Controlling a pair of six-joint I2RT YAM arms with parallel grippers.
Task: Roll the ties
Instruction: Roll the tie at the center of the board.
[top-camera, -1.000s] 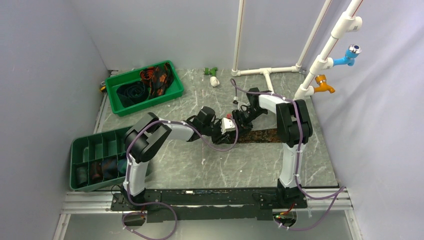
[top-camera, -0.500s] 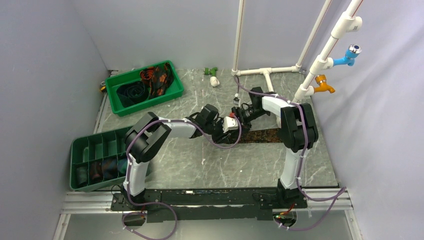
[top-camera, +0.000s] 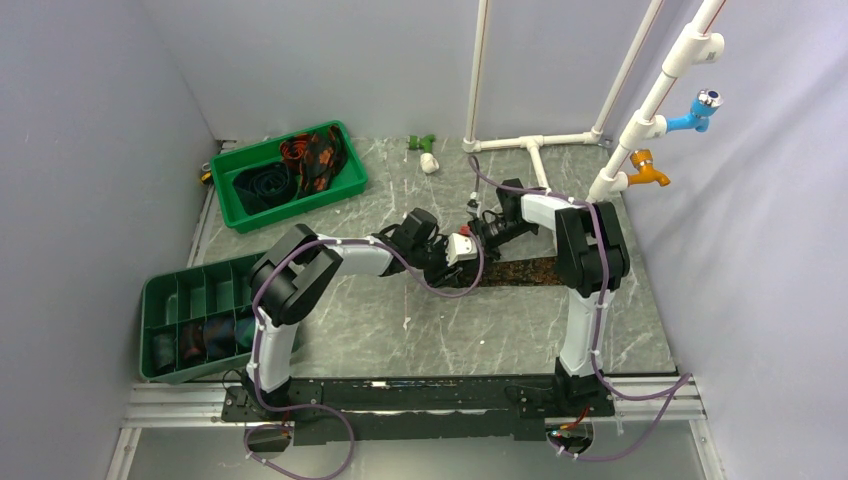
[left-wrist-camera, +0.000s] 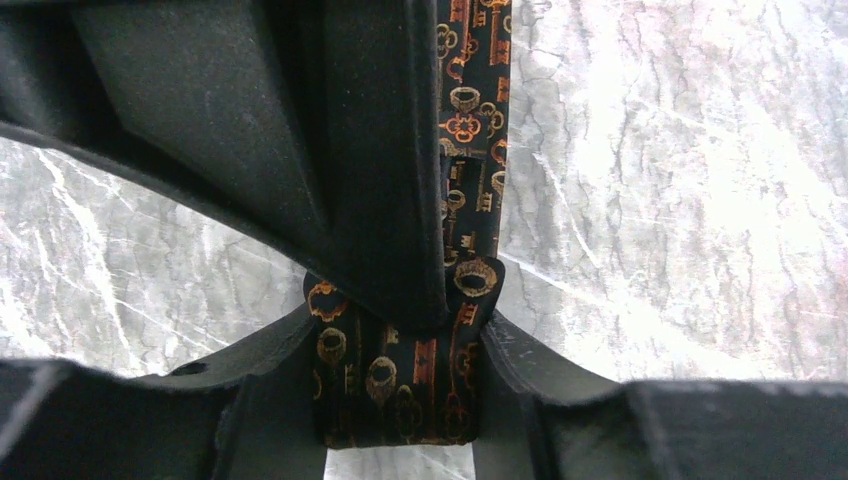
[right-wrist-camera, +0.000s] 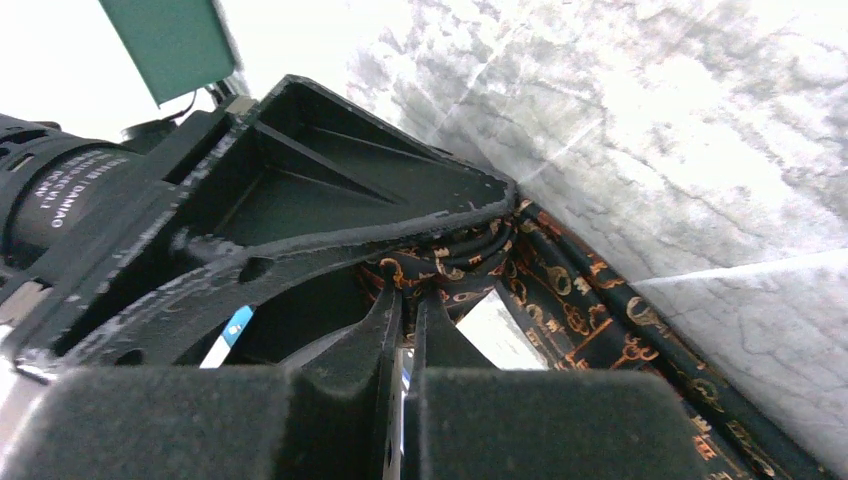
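Note:
A black tie (top-camera: 520, 268) with orange key print lies along the marble table, right of centre. Its rolled end (left-wrist-camera: 400, 385) sits between the fingers (left-wrist-camera: 525, 375) of my left gripper (left-wrist-camera: 400, 390), which is partly open around it, while the loose length (left-wrist-camera: 475, 100) runs away from the roll. My right gripper (right-wrist-camera: 405, 290) is shut, and its tips press into the folds of the tie (right-wrist-camera: 570, 305) by a white label (right-wrist-camera: 495, 330). In the top view the left gripper (top-camera: 462, 266) and the right gripper (top-camera: 472, 250) meet at the roll. More ties (top-camera: 305, 155) lie heaped in a tray.
A green tray (top-camera: 300, 207) stands at the back left. A green compartment tray (top-camera: 150, 330) at the left edge holds rolled ties (top-camera: 205, 338). White pipes (top-camera: 530, 143) with a blue tap (top-camera: 700, 105) and an orange tap (top-camera: 648, 168) rise at the back right. A small green-white fitting (top-camera: 425, 152) lies nearby.
The right arm has drawn its elbow in and its gripper has shifted slightly toward the front. The left gripper has stayed in place with the roll.

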